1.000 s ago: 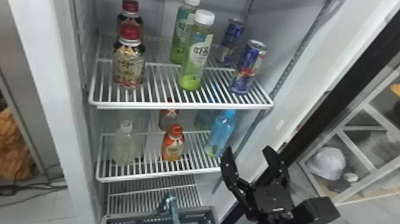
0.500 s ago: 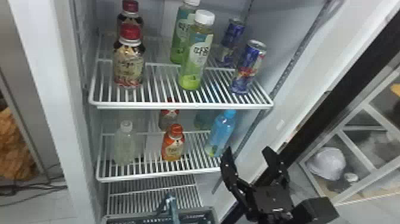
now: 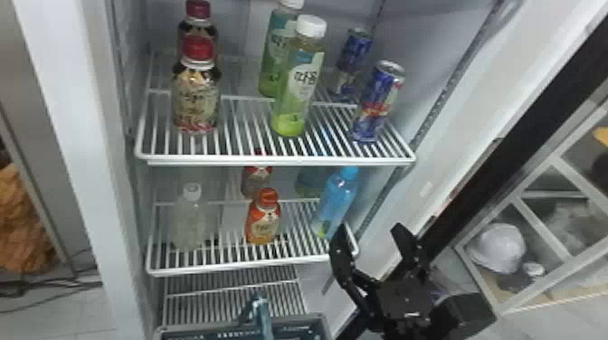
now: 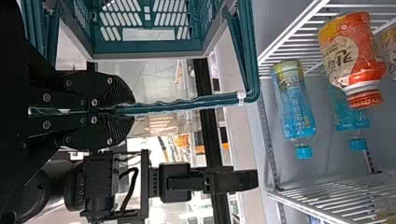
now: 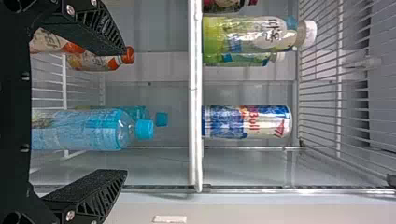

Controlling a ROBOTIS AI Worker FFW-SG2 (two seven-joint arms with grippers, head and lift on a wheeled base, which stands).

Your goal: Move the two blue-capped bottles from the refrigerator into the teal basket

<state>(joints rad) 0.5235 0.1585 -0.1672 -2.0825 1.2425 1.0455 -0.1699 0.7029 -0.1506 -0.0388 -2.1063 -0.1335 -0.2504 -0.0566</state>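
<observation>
In the head view, a clear white-capped bottle (image 3: 190, 219) is standing on the middle shelf (image 3: 217, 267) toward eight o'clock, while two red-capped bottles, one (image 3: 197, 95) in front of the other (image 3: 197, 29), are standing on the upper shelf (image 3: 244, 158) toward ten. The teal basket (image 3: 316, 318) is sitting low, toward seven. In the left wrist view, the left gripper (image 4: 133, 110) is pinching its handle (image 4: 187, 103), fingertips pressed together on the bar. One orange-capped bottle (image 3: 263, 219) is standing at seven o'clock on the middle shelf, with another bottle (image 3: 256, 181) behind it. Two white-capped green bottles (image 3: 296, 90) (image 3: 273, 54) are rising toward twelve.

Both blue-capped bottles are standing upright on the middle shelf, the front one (image 3: 338, 199) just right of centre, the other (image 3: 310, 181) behind it at ten o'clock. Two cans (image 3: 377, 104) (image 3: 352, 63) are standing above, toward one. The right gripper (image 3: 371, 230) is hovering toward five o'clock, its fingers spreading wide and holding nothing; the front blue-capped bottle is standing between ten and eleven o'clock from it. Farther right, toward four, a white helmet (image 3: 495, 248) is resting.
</observation>
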